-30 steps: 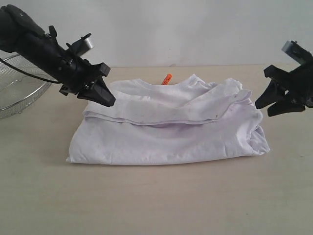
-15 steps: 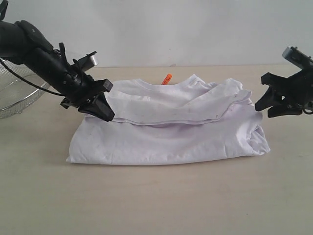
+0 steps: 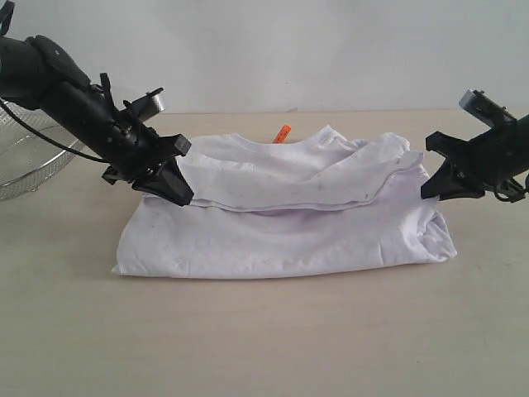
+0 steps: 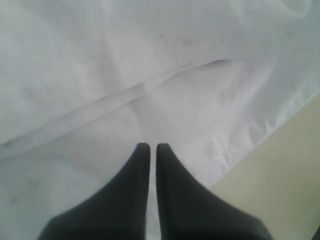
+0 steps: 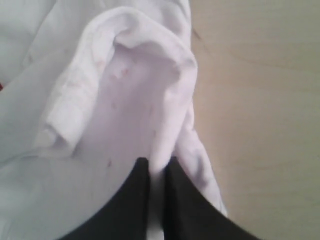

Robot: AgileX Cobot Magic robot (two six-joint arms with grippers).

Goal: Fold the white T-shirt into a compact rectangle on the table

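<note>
Fabric of the white T-shirt (image 3: 281, 236) is now pinched by right pincer (image 3: 428, 190) — spread before (left pincer (image 3: 186, 197) stays pressed together).

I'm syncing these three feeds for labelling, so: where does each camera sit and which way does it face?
Exterior: low before the table, facing across it at the white T-shirt; shows the left gripper and right gripper.
Left wrist: on the left arm, looking down shut jaws onto shirt folds.
Right wrist: on the right arm, looking along jaws pinching a shirt fold.
Shared: all see shirt and table.
</note>
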